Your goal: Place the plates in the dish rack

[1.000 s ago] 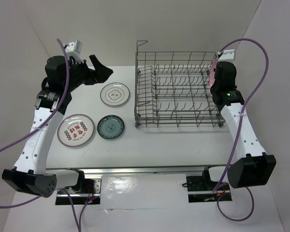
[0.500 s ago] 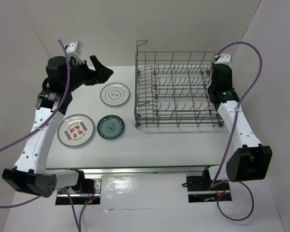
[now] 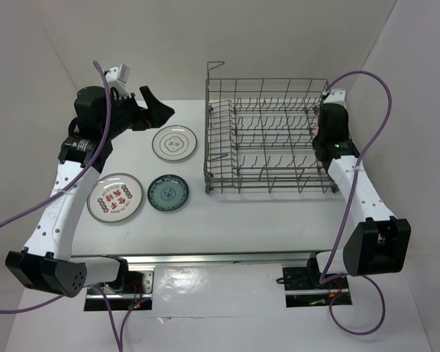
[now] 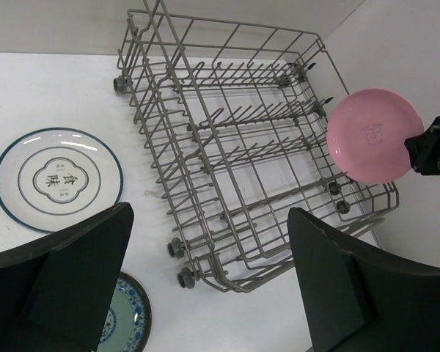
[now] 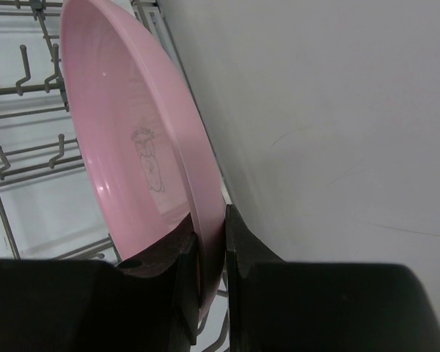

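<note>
Right arm (image 3: 356, 187) moved inward beside the dish rack (image 3: 268, 147) since the earlier frame | right gripper (image 5: 209, 242): nearly closed, pinching the rim of the pink plate (image 4: 374, 136), which stands on edge at the rack's right side | left gripper (image 4: 209, 249): fully spread, empty | dark-rimmed plate (image 3: 174, 142), red-patterned plate (image 3: 115, 198) and teal plate (image 3: 168, 193): flat on the table (image 3: 264, 213), left of the rack
</note>
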